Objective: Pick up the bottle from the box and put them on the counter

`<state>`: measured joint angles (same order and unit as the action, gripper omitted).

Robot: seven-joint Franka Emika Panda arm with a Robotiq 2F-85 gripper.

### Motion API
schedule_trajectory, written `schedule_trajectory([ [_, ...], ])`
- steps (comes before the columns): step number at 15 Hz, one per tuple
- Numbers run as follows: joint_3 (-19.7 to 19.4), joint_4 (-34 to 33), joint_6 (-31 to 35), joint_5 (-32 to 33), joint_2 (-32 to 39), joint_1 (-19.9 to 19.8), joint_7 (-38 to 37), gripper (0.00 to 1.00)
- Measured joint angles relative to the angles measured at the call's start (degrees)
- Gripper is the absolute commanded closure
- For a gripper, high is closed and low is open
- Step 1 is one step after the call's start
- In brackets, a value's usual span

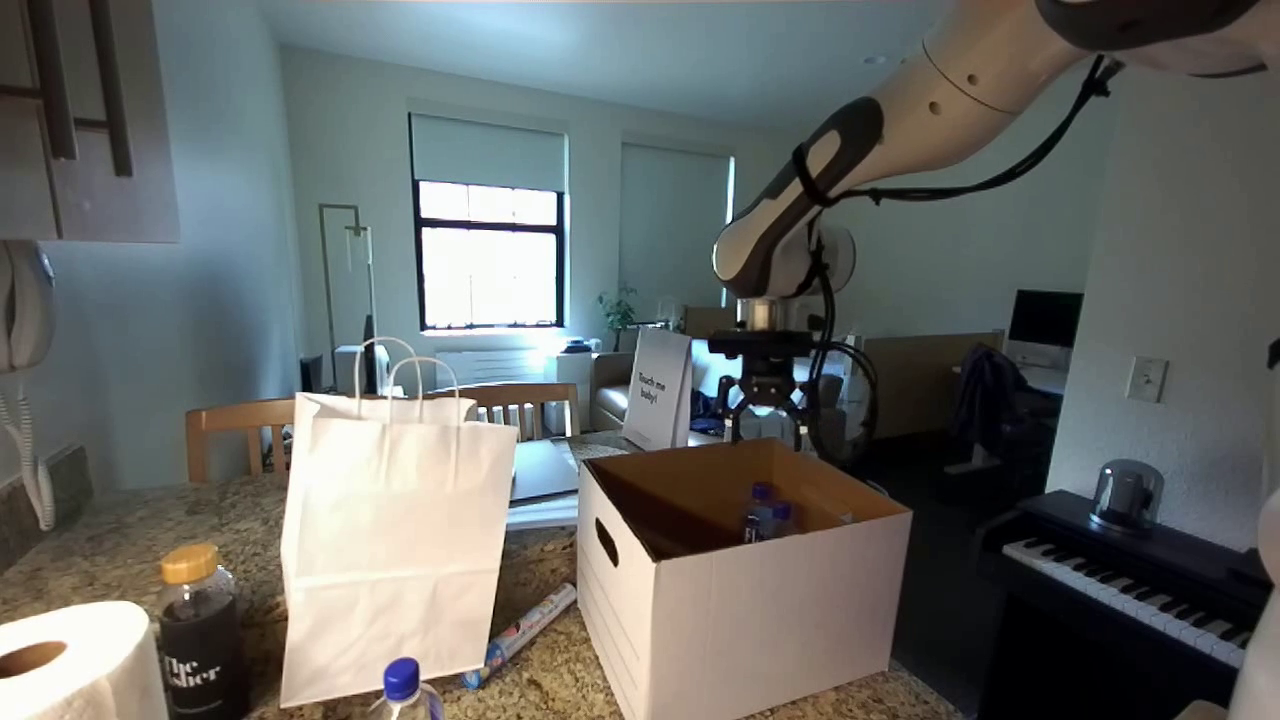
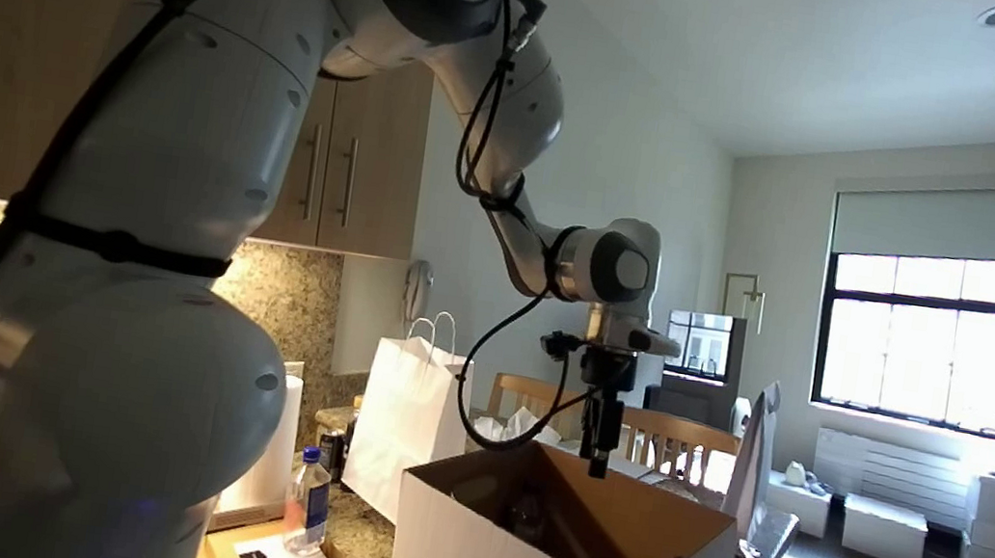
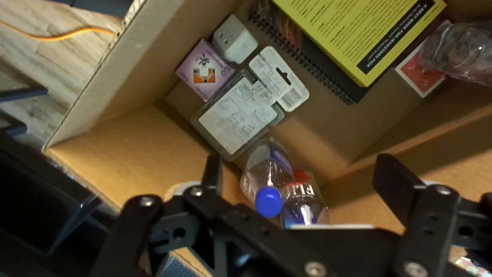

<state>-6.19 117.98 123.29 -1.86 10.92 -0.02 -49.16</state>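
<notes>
Your jaws stand wide apart with nothing held, near the top of the box (image 1: 770, 620); inside it, the blue-capped bottle (image 3: 266, 175) sits close beside a second bottle (image 3: 305, 200), so an off-centre descent could strike the box, topple one bottle or pinch both. Only the wrist view shows you the notebook (image 3: 307, 49) and yellow book (image 3: 361, 34) down inside, while both exterior views show what it misses: a lone bottle (image 2: 308, 505) left of the box.
</notes>
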Motion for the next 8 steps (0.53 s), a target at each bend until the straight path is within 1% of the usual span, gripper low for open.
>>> schedule_trajectory([
  [3, 0.1, 2.7, 3.3, -5.2, 0.0, 0.1, -4.6, 0.0],
  [5, 0.6, 4.0, 4.8, -11.1, -0.1, 0.1, -5.2, 0.0],
  [6, 1.3, 4.9, 6.4, -14.4, -0.4, 0.2, -5.2, 0.0],
  [7, 2.8, 5.7, 8.1, -16.4, -0.9, 0.6, -4.2, 0.0],
  [8, 4.5, 6.3, 8.3, -16.6, -1.4, 1.6, -3.7, 0.0],
])
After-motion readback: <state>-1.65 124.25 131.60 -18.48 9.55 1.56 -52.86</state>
